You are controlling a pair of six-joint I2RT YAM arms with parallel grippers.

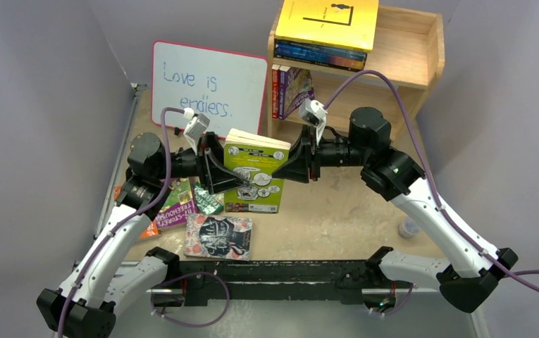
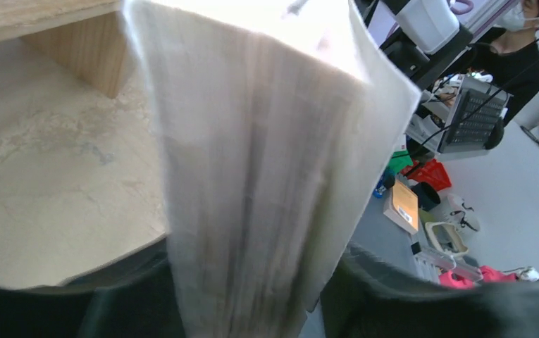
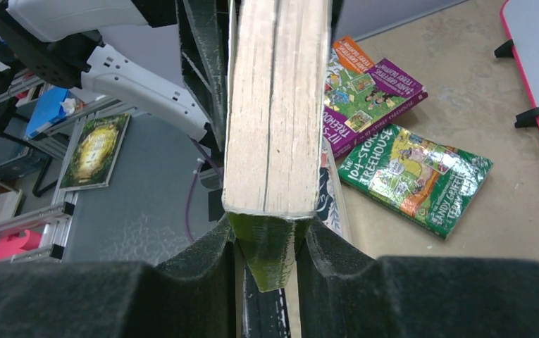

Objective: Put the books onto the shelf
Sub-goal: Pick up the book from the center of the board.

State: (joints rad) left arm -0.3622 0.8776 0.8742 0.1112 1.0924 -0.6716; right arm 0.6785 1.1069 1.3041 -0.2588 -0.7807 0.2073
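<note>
I see the green book [image 1: 255, 179] held upright in the air above the middle of the surface [image 1: 351, 211], between the two arms and in front of the shelf [image 1: 400, 60]. My right gripper [image 3: 270, 236] has its jaws clamped on the book's right edge; the right wrist view shows the page block rising straight out between the dark pads. My left gripper [image 1: 217, 176] is at the book's opposite edge, and in the left wrist view the pale pages fill the frame between its jaws, which stand apart on either side; I cannot tell whether they press on the book. On the shelf's upper tier a yellow book [image 1: 330, 21] lies flat on a dark blue book [image 1: 320, 54], and on the lower tier a purple book [image 1: 291, 90] stands leaning at the left end. More books lie on the surface below the left arm: a floral-covered book [image 1: 218, 236] nearest the bases, a green treehouse book [image 3: 416, 177], and a purple treehouse book [image 3: 368, 95] beside it. A pink-edged whiteboard [image 1: 206, 84] stands left of the shelf.
</note>
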